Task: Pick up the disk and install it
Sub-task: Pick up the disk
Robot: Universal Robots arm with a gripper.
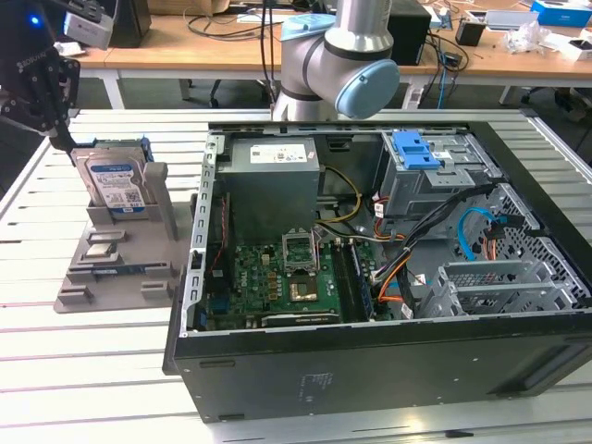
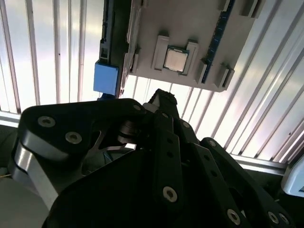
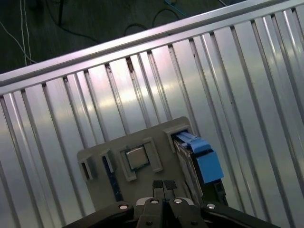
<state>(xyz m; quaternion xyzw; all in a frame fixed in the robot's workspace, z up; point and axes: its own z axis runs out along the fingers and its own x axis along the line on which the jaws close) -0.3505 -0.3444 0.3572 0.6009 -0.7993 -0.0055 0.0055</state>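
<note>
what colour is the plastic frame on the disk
Blue. The frame shows best in the first wrist view, standing in the grey stand.

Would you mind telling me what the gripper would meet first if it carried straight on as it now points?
The gripper would most likely meet the grey stand, between the chip and the disk; depth is unclear.

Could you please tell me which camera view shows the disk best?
The exterior view: the disk stands on edge in the grey stand with its labelled face showing. The first wrist view shows its blue carrier end and one edge; the second wrist view, a blue carrier corner.
</note>
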